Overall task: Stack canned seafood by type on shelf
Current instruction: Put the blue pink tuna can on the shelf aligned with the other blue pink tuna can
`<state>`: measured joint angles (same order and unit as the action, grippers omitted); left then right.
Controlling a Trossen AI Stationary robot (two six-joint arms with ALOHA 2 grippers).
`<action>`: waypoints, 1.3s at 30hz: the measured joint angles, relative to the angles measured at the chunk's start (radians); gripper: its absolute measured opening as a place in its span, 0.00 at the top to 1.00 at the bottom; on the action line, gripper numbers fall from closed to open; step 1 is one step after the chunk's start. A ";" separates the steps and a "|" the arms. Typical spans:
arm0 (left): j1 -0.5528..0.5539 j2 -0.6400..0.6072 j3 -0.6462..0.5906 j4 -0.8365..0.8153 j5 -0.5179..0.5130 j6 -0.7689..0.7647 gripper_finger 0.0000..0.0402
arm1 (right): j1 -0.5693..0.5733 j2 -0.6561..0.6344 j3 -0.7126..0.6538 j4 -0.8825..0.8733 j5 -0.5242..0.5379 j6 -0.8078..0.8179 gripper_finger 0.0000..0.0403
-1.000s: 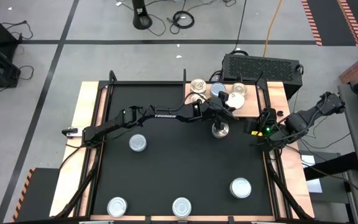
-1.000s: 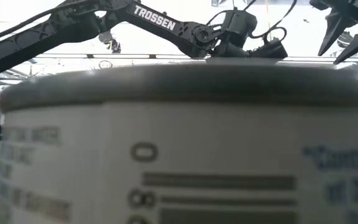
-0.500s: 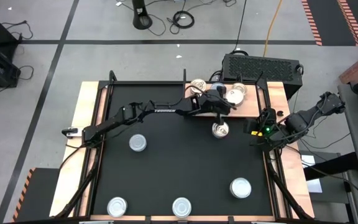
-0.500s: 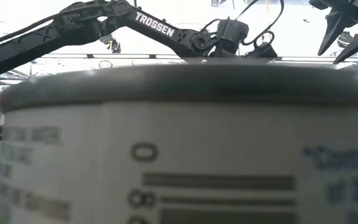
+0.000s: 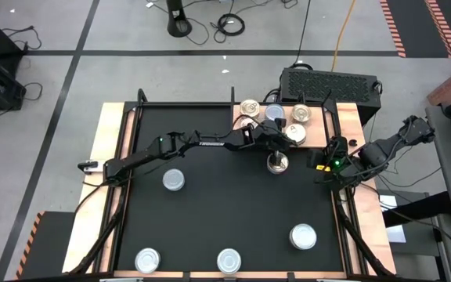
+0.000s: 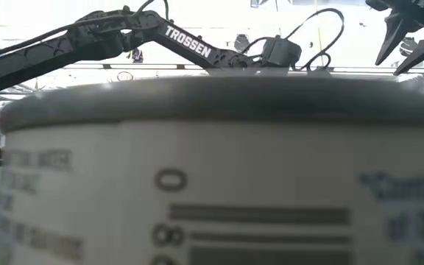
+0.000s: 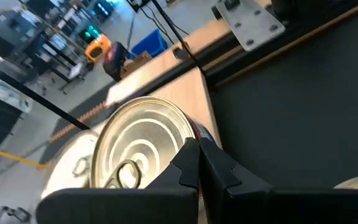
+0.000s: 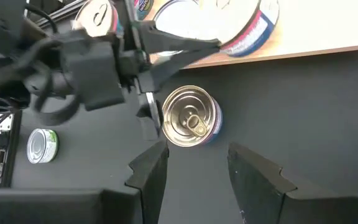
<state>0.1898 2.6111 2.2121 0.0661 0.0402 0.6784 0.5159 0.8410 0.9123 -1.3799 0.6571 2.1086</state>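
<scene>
Canned seafood: four tins sit on the shelf point(image 5: 319, 125) at the far right of the desk point(image 5: 225, 204); a gold-topped tin point(image 5: 277, 163) stands on the black mat just before the shelf; four silver tins lie well apart nearer the front.
Look of the tins: short and round; the gold-topped tin has a ring pull and a blue side band, seen in the right wrist view point(image 8: 192, 116).
Left hand point(image 5: 282, 138): reaching across to the shelf edge, over the tins; it is closed.
Right hand point(image 8: 191, 165): parked at the desk's right edge, fingers partly open, holding nothing.
Only in the low view: one tin point(image 6: 212, 177) fills the picture, its label print too blurred to read.
Writing: "TROSSEN" on the left arm point(image 6: 190, 42).
Only in the left wrist view: a pale gold ribbed lid point(image 7: 138, 146) close up on the shelf.
</scene>
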 joint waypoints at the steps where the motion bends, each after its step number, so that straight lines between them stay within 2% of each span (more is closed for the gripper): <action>1: -0.001 0.013 0.017 -0.005 -0.002 -0.016 1.00 | 0.000 0.000 0.000 0.000 0.000 0.000 0.60; 6: -0.010 0.086 0.147 -0.053 -0.022 -0.037 1.00 | 0.000 0.000 0.000 0.020 -0.002 -0.003 0.60; 15: -0.018 0.090 0.146 -0.066 -0.084 0.016 1.00 | 0.000 0.000 0.000 0.025 -0.003 -0.011 0.60; 26: -0.019 0.090 0.145 -0.019 -0.086 0.008 0.87 | 0.000 0.000 0.000 0.037 -0.003 -0.031 0.60; 33: -0.031 0.064 0.143 -0.034 -0.131 0.008 0.86 | 0.000 0.000 0.000 0.037 -0.003 -0.049 0.60; 36: -0.050 -0.003 0.143 -0.139 -0.194 -0.011 0.86 | 0.000 0.000 0.000 0.036 -0.003 -0.052 0.60; 39: -0.062 -0.095 0.144 -0.339 -0.183 -0.129 0.86 | -0.007 0.000 0.000 0.036 -0.004 -0.055 0.61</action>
<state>0.1274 2.5163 2.3562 -0.2730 -0.1432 0.5496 0.5089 0.8410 0.9119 -1.3437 0.6534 2.0539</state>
